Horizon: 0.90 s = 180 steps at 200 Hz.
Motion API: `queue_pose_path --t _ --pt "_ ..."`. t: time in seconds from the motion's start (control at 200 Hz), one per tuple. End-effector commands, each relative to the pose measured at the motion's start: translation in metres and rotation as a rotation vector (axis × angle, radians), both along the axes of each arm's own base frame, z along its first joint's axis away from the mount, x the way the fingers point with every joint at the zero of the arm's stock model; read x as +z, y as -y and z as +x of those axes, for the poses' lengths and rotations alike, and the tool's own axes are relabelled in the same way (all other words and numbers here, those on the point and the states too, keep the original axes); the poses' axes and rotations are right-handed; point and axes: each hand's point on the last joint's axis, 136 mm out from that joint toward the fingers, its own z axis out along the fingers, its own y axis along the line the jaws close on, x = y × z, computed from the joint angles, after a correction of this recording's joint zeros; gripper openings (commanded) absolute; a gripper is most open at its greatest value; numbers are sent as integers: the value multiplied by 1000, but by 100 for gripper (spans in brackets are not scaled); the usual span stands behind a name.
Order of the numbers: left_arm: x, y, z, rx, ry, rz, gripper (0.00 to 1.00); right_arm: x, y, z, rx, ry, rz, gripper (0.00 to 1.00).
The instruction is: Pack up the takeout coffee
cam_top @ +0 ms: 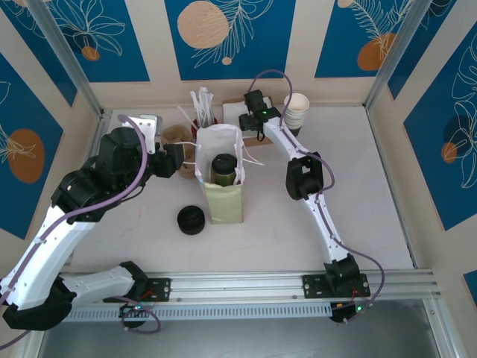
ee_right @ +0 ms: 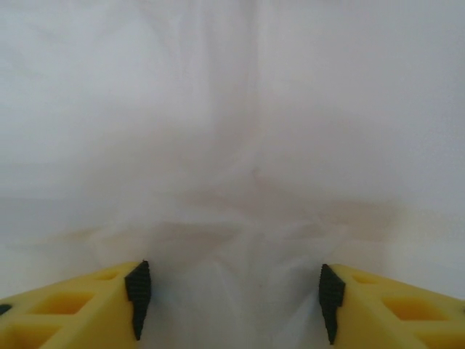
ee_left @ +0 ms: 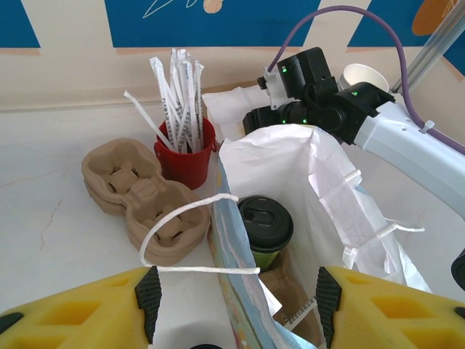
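**A:** Overhead. A tall white paper bag stands mid-table with its mouth open. The takeout coffee, a small paper cup with a round black plastic lid and olive-yellow sides, sits upright inside it.

**B:** The left wrist view agrees: the lid and a strip of olive side show down in the bag. Left gripper: yellow fingers spread wide, black pads well apart. The bag's near rim runs between them and nothing is pinched.

**A:** Overhead adds what the wrist view lacks, a low flat black disc on the table beside the bag's foot.

**B:** The wrist view is sharper on the back row. A red cup of white wrapped sticks touches a stack of brown pulp cup carriers.

**A:** And the right gripper?

**B:** On its own camera the fingers stand apart, with blurred white paper close in front. I cannot tell whether they touch it. From the left wrist it sits at the bag's far rim.

**A:** Overhead also shows stacked white lidless cups just beyond it, by the back wall.
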Motion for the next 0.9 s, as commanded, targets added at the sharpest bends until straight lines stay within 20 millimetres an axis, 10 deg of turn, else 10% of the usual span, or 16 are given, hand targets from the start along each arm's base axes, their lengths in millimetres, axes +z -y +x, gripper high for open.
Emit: queue_pose_path --t 0.0,0.895 --pt "-3 -8 -1 29 -8 5 60 5 -9 0 24 8 23 59" --pt "-2 -6 -5 13 -12 -25 67 80 -28 -1 55 117 110 16"
